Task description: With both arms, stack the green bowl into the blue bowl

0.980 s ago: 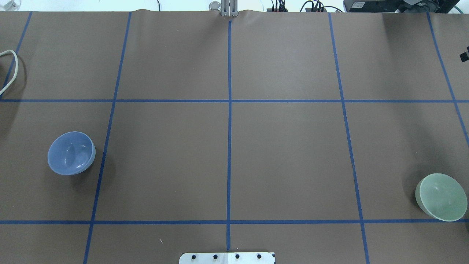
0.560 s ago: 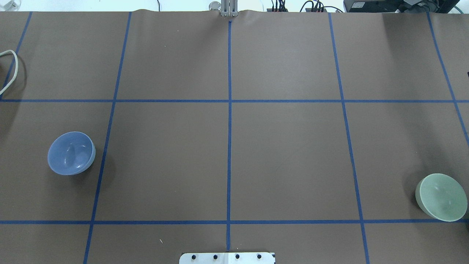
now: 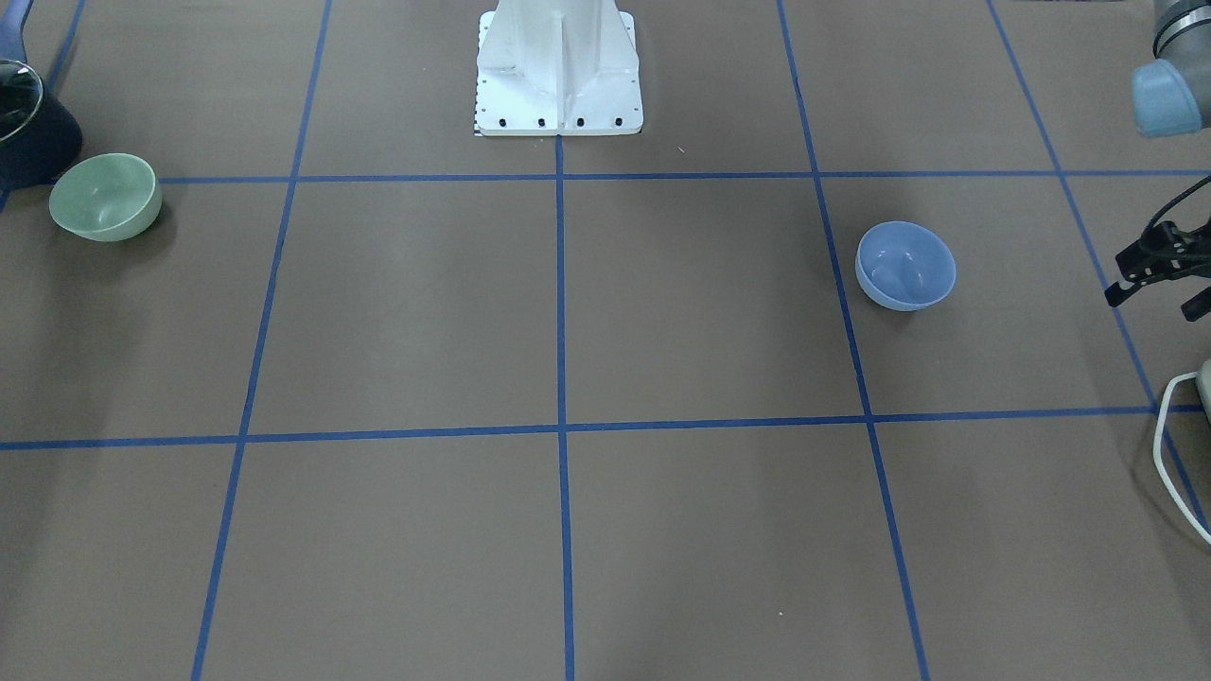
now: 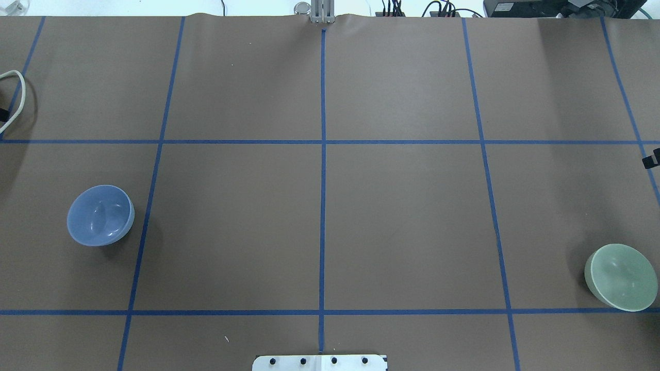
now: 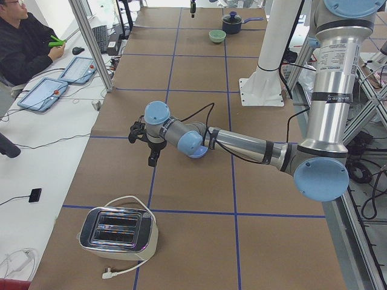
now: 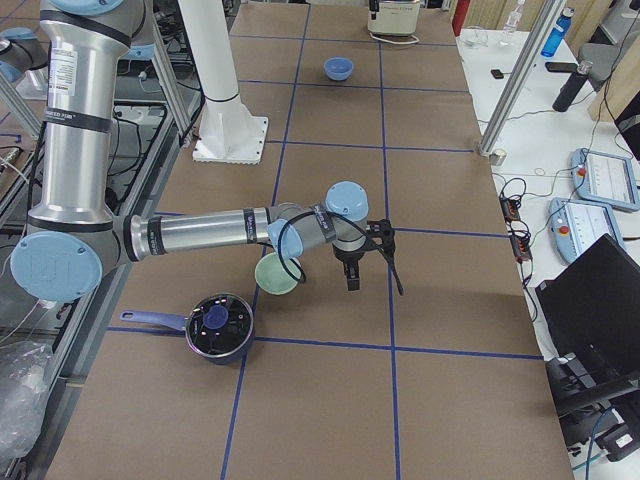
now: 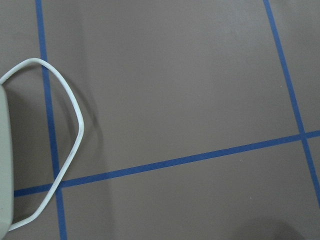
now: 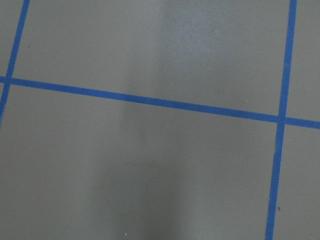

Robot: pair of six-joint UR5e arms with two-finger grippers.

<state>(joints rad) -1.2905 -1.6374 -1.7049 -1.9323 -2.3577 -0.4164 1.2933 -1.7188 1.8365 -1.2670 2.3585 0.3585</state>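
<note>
Starting stage, by look of it: neither bowl gripped. Green bowl (image 4: 621, 277) sits rim-up on worktop (image 4: 402, 216), far out to right of pedestal (image 3: 558, 71). Blue bowl (image 4: 100, 215) sits rim-up to pedestal's left, well apart, likely why each arm takes a share. Left hand (image 3: 1154, 298) hovers farther from pedestal than blue bowl, fingers spread wide, empty. Right hand (image 6: 350, 266) hangs near green bowl, fingers spread wide.

The right gripper (image 4: 650, 161) has been moved nearer the green bowl (image 4: 621, 277); the tip of the left gripper (image 4: 2, 114) has been brought into the overhead view.
</note>
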